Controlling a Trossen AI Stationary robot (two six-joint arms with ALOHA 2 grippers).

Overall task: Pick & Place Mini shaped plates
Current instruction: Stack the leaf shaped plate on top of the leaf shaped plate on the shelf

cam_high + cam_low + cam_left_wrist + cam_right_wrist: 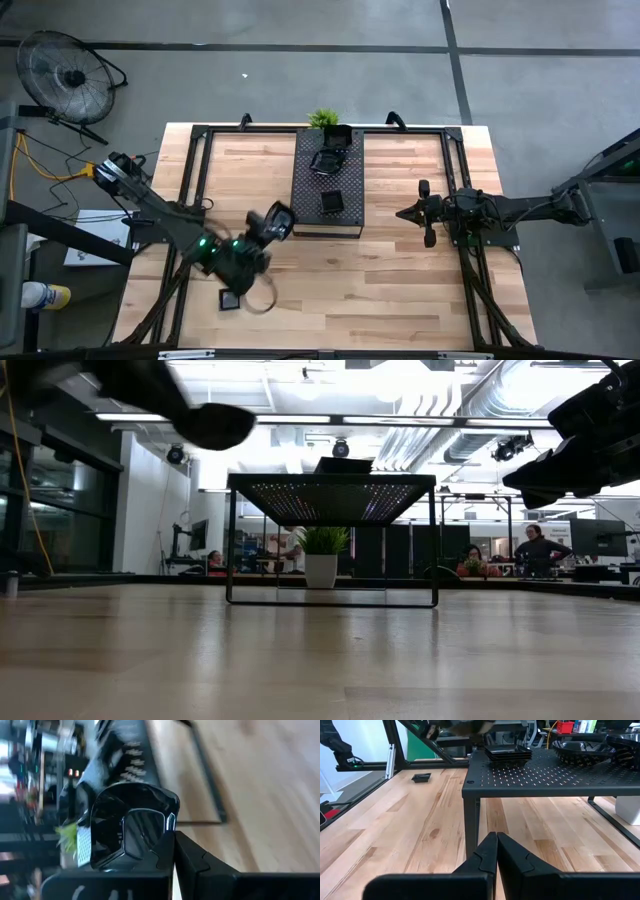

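On the left, my left gripper (pixel 280 222) is clamped on one small black plate (pixel 132 832), held in the air just short of the tray (pixel 328 175) — the wrist view shows its glossy bowl pinched at the rim. Another plate (pixel 231 300) lies on the tabletop (pixel 400 290) below that arm. More sit on the tray: a square stack (pixel 331 201), a wavy one (pixel 326 161). I judge them light, stiff, slick and chippable — best taken by the rim. Far right, my right gripper (pixel 424 212) waits beside the tray, fingers together, empty.
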